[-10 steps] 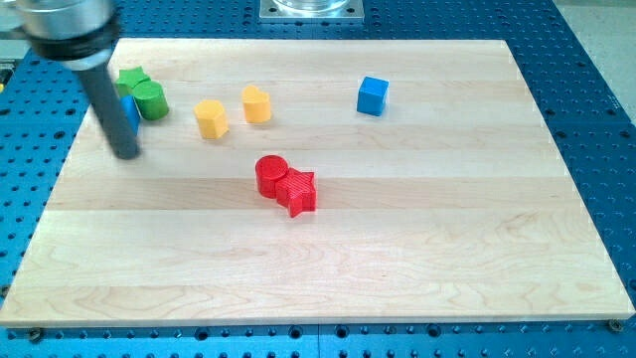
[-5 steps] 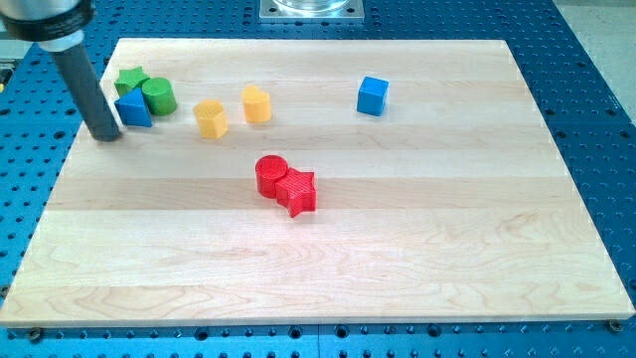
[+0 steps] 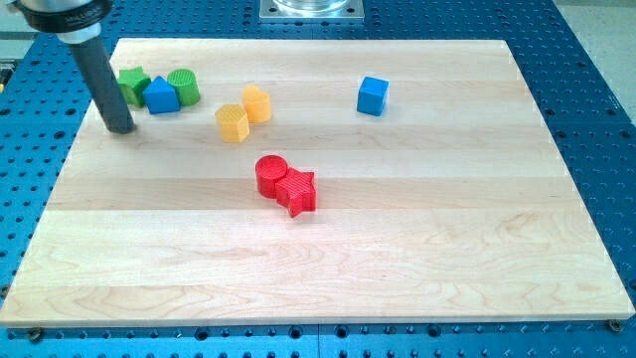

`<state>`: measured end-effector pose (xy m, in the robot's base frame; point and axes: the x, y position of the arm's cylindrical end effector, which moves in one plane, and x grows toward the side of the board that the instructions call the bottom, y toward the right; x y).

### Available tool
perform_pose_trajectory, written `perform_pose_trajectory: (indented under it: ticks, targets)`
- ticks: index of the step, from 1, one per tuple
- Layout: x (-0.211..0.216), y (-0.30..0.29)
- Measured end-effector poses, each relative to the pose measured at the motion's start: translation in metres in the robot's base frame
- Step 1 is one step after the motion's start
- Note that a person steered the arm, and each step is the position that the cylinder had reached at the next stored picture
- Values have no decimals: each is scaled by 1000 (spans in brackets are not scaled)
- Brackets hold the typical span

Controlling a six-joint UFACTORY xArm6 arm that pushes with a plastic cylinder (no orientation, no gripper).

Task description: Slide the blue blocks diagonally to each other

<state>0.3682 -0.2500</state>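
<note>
My tip (image 3: 120,130) rests on the board at the view's upper left. It stands just left of and below a blue triangular block (image 3: 161,95), a small gap apart. That block sits between a green star (image 3: 132,84) on its left and a green cylinder (image 3: 184,87) on its right, touching both or nearly so. A blue cube (image 3: 373,95) stands alone just right of the view's middle, near the top, at about the same height in the view as the blue triangular block.
Two yellow blocks (image 3: 233,122) (image 3: 256,102) sit close together right of the green cylinder. A red cylinder (image 3: 270,175) and a red star (image 3: 300,191) touch at the board's middle. The wooden board (image 3: 328,288) lies on a blue perforated table.
The blue triangular block and the green cylinder have shifted to the right. The lower yellow block has moved right, next to the other yellow one. My tip has moved slightly sideways.
</note>
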Motion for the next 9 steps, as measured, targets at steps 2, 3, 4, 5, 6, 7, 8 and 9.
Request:
perform_pose_trajectory:
  ticks: [2, 3, 4, 5, 6, 7, 8, 9]
  targets:
    - [-44, 32]
    - [-45, 66]
    - [-47, 128]
    - [-47, 131]
    - [-58, 144]
    - [-76, 209]
    - [-77, 284]
    - [-132, 300]
